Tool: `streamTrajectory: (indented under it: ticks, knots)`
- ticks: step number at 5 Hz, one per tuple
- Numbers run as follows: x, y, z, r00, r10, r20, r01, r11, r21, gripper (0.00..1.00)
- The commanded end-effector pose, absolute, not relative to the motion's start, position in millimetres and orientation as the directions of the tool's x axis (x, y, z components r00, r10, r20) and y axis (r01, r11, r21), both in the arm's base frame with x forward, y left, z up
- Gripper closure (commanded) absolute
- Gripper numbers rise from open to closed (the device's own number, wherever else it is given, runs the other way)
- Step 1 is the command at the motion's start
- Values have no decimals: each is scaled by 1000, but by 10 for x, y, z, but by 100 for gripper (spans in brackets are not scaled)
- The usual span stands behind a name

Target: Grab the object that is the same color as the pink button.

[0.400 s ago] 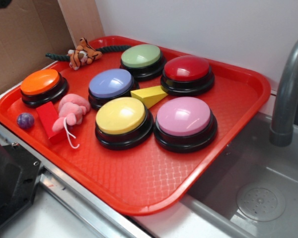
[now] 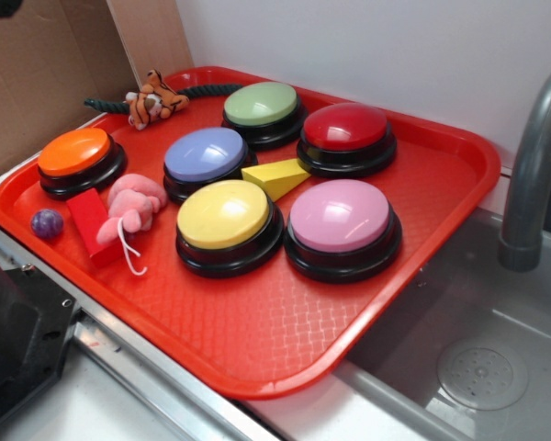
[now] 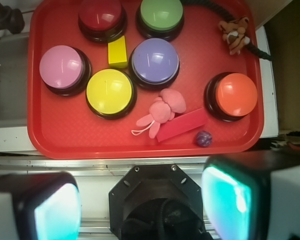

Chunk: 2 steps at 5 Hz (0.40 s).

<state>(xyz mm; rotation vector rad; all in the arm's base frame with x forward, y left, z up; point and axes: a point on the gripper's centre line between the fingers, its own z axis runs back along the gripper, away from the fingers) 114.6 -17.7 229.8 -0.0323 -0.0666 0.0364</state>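
The pink plush toy [image 2: 133, 204] [image 3: 162, 111] with a thin white string tail lies on the red tray [image 2: 257, 322] [image 3: 90, 142], left of the yellow button and against a red block. The pink button [image 2: 341, 220] [image 3: 63, 67] sits at the tray's front right in the exterior view. My gripper [image 3: 142, 207] shows only in the wrist view, high above the tray's near edge and the robot base. Its two fingers [image 3: 55, 212] stand wide apart with nothing between them, well short of the toy.
On the tray are also yellow [image 2: 226, 218], lavender-blue [image 2: 206, 156], green [image 2: 262, 106], red [image 2: 346, 130] and orange [image 2: 75, 154] buttons, a yellow wedge [image 2: 277, 175], a red block [image 2: 90, 222], a purple ball [image 2: 47, 223] and a tiger toy [image 2: 153, 99]. A sink and faucet [image 2: 533, 165] lie right.
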Motion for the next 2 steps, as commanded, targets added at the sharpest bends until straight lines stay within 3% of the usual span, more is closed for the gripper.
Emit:
streamTrajectory:
  ticks: [1,2]
  knots:
    - [1350,-138,2043,978,206,-9,-206,975,-84,0]
    - [1435,-77,1885,960,276,-45,-279,956,-89,0]
